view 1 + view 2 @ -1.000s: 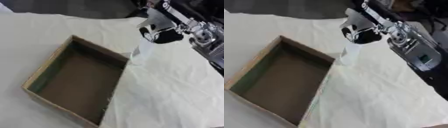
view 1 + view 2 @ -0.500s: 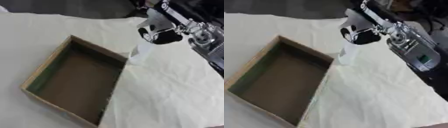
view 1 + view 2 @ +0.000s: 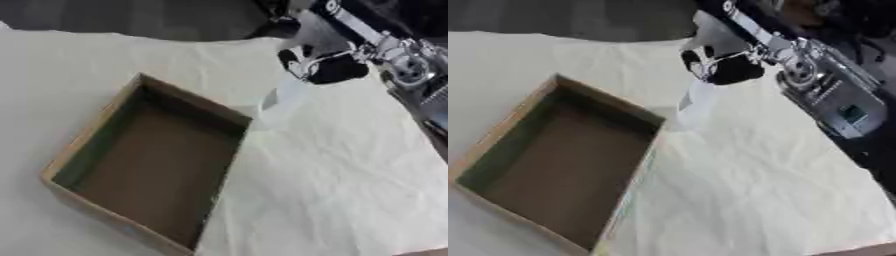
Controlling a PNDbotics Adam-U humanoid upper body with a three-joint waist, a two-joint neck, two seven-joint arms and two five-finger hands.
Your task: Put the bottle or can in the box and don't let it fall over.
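Note:
A pale, see-through bottle [image 3: 282, 104] hangs upright just beyond the box's far right corner. My right hand [image 3: 319, 62] grips its top, fingers curled round it, the arm coming in from the upper right. The brown cardboard box [image 3: 98, 139] lies open on the white cloth, with nothing inside it. The bottle's base is close to the cloth; whether it touches I cannot tell. My left hand shows in neither view.
A wrinkled white cloth [image 3: 332, 185] covers the table. Its dark far edge [image 3: 131, 22] runs along the top. My right forearm [image 3: 824, 95] crosses the upper right of the view.
The bottle and right hand stay in nearly the same spot beside the box's far corner. The whole picture has shifted slightly.

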